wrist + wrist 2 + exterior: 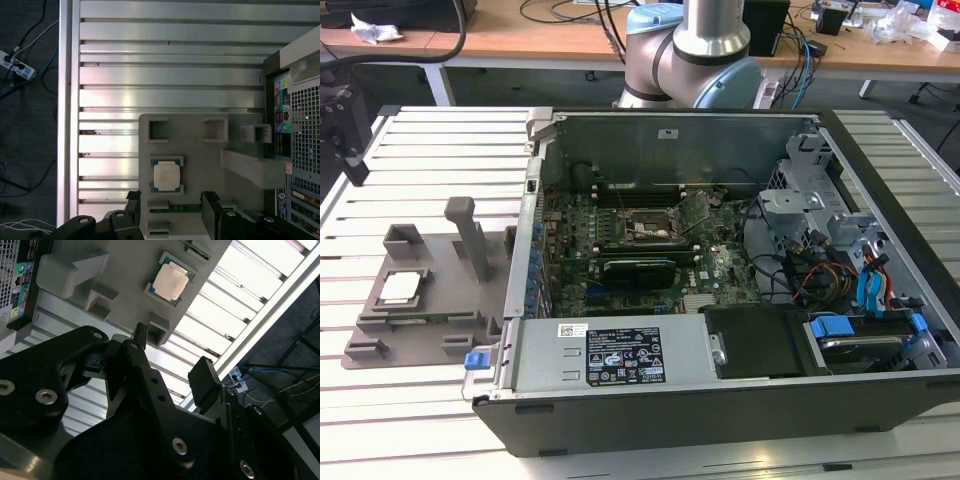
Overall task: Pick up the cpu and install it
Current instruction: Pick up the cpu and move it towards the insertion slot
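1. While the two dark fingers stand apart with nothing between them, their roots are cut off by the edge of the first wrist view.
2. In the second wrist view the black tool body hides most of both fingers, and just the tips stand out against the pale slats.
3. Past the tips a thin green strip lies in the grey tray. One end is covered by a finger, and what it is cannot be made out.
4. Just beyond that strip the cpu lies flat in a square recess of the tray, silvery top up. It is not near the fingers but well clear of them. They hang high above it.
5. Other pockets and an upright post rise from the same tray.
6. This tray rests on the slatted metal table, just beside the open computer case, on the exterior view's left.
7. Inside the case the dark socket sits on the motherboard, well apart from the cpu. Whether its frame is raised is hard to see.
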Robot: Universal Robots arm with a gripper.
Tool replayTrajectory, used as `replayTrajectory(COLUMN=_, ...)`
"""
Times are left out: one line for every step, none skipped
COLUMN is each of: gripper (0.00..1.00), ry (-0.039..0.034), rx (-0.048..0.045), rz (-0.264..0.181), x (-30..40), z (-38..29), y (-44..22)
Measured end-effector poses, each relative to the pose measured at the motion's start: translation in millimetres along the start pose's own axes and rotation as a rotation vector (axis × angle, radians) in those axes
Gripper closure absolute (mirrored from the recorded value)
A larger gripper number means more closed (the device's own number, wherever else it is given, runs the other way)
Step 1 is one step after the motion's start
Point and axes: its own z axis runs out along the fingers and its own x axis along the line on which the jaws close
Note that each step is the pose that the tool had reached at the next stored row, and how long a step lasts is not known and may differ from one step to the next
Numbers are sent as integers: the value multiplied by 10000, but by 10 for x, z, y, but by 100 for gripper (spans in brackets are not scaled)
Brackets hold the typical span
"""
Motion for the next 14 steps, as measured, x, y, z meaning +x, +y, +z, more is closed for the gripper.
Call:
replayTrajectory(gripper=40, ry=0, rx=0, rz=-1, x=0, z=3, y=0)
replayTrajectory(gripper=40, ry=1, rx=0, rz=0, x=0, z=4, y=0)
replayTrajectory(gripper=40, ry=0, rx=0, rz=0, x=0, z=8, y=0)
replayTrajectory(gripper=40, ry=1, rx=0, rz=0, x=0, z=13, y=0)
replayTrajectory(gripper=40, ry=1, rx=0, rz=0, x=0, z=18, y=-1)
replayTrajectory(gripper=40, ry=0, rx=0, rz=0, x=1, z=25, y=-1)
replayTrajectory(gripper=40, ry=1, rx=0, rz=0, x=1, z=28, y=-1)
replayTrajectory(gripper=40, ry=0, rx=-1, rz=-1, x=1, z=30, y=-1)
replayTrajectory(gripper=40, ry=0, rx=-1, rz=0, x=1, z=33, y=-1)
replayTrajectory(gripper=40, ry=0, rx=0, rz=0, x=1, z=36, y=-1)
replayTrajectory(gripper=40, ry=0, rx=0, rz=0, x=1, z=39, y=-1)
replayTrajectory(gripper=40, ry=1, rx=0, rz=0, x=1, z=43, y=-1)
replayTrajectory(gripper=40, ry=1, rx=0, rz=0, x=1, z=46, y=-1)
replayTrajectory(gripper=40, ry=0, rx=0, rz=0, x=1, z=51, y=-2)
